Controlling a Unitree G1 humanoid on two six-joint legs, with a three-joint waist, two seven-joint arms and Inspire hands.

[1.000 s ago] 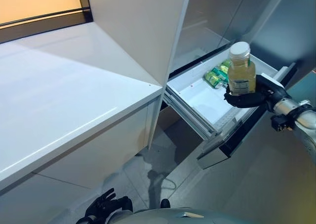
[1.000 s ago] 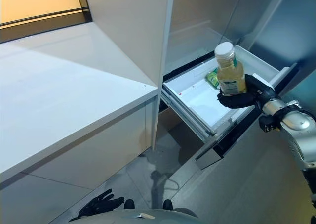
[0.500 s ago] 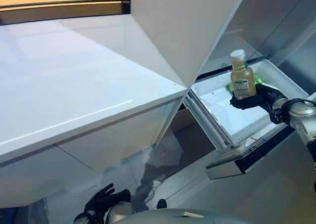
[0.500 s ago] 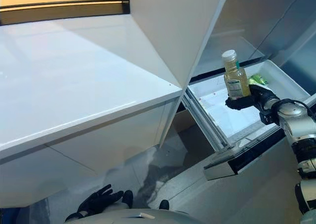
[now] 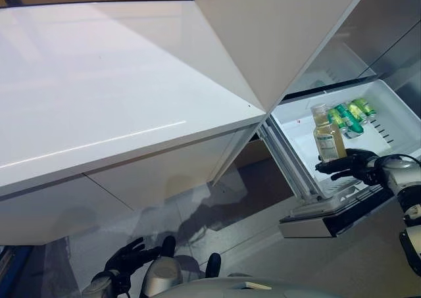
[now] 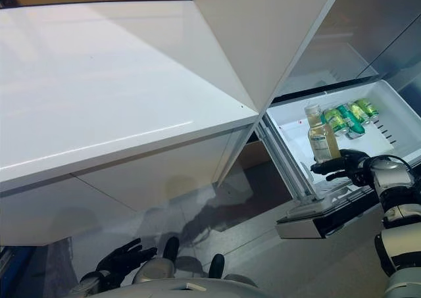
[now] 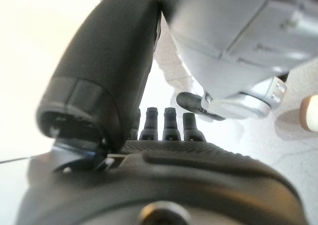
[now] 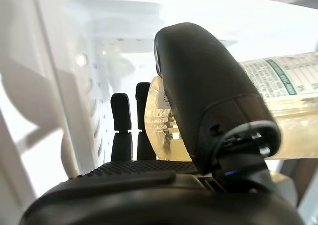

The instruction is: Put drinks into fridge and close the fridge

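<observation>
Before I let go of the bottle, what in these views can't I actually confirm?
- Base of the bottle: the right hand covers it in both eye views, so contact with the fridge drawer floor is unclear.
- Right hand's grip: in the right wrist view its thumb blocks the contact area.
- Green cans: too small to read.
- Left hand: low by the floor, its forearm cut off.

Bottle (image 5: 327, 137) base hidden behind right hand (image 5: 352, 164) and drawer (image 5: 395, 137) front wall; can't tell if it touches the drawer floor. In the right wrist view its cap end runs off frame. Cans (image 5: 348, 116) too small to count or read. Left forearm is partly cut off at the frame bottom. Drawer's right end is cropped by the edge.
</observation>
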